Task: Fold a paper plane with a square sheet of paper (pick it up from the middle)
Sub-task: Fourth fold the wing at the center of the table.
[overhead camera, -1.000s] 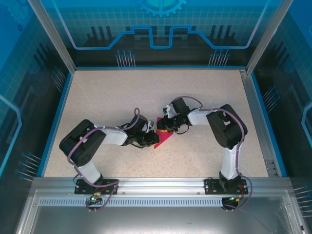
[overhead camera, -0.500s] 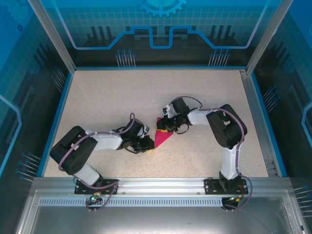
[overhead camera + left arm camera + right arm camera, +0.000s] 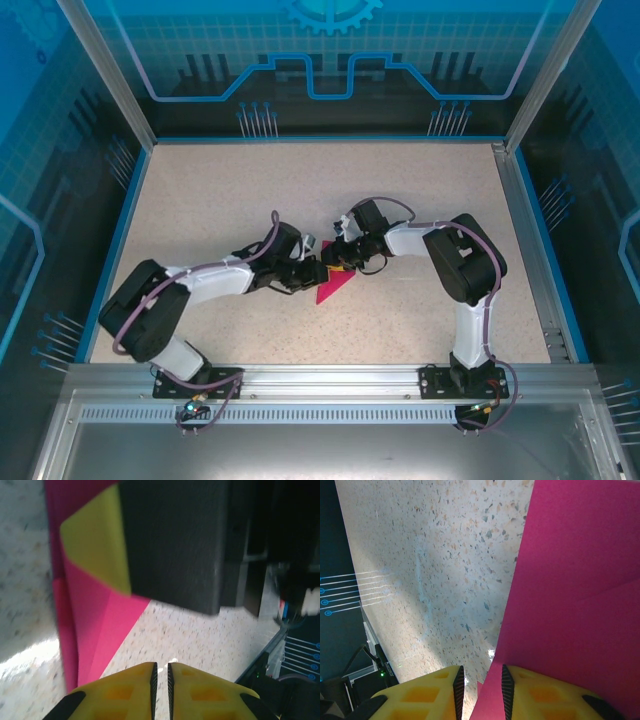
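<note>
Seen from above, the left gripper [image 3: 310, 271] hung low over the speckled table [image 3: 210, 200] near its middle, at the left edge of the paper plane [image 3: 333, 288], a magenta-pink folded sheet lying flat on the surface. In the left wrist view its yellow fingertips stood almost together, with only a thin slit between them and nothing in that slit. The pink paper lay just beside the left fingertip, and whether the two touched could not be told. The right gripper [image 3: 482, 680] met the paper from the far side, one yellow finger [image 3: 95, 535] lying flat on top of the pink fold. Its jaws stood a little apart, with the paper's edge running into the gap and bare table showing beside it. The two grippers sat just beside each other over the paper. Open tabletop surrounded them on every side, and the blue rim [image 3: 118, 250] and metal frame posts [image 3: 105, 70] were well apart from the paper.
</note>
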`<state>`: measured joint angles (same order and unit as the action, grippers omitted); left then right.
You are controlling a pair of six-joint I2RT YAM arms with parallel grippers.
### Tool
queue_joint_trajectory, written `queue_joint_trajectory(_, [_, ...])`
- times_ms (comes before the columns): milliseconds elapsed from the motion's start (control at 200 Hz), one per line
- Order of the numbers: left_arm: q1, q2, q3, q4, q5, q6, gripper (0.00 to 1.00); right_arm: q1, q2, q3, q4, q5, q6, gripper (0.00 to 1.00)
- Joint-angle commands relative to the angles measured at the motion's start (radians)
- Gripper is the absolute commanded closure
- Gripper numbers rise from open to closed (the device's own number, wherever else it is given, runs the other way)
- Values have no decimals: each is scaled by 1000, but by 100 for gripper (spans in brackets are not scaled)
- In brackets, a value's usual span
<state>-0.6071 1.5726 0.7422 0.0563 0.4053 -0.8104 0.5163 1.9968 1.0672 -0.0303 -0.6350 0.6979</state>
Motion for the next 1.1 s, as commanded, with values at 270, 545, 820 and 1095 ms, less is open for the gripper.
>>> queue_joint_trajectory(270, [-30,186,-31,-27,-59,11,90,13,81,-27,-67,121,-23,70])
queue_joint_trajectory(545, [-51,191,-108,-48,-128,1,96,-9,-32,51,-123,119,-35,70])
queue_joint_trajectory(820, [-51,188,-109,-38,-136,5,98,-18,-141,14,-121,88,-79,90])
queue_joint_trajectory(1095, [-51,191,-98,-36,-129,5,98,55,-80,-20,-84,116,-60,93])
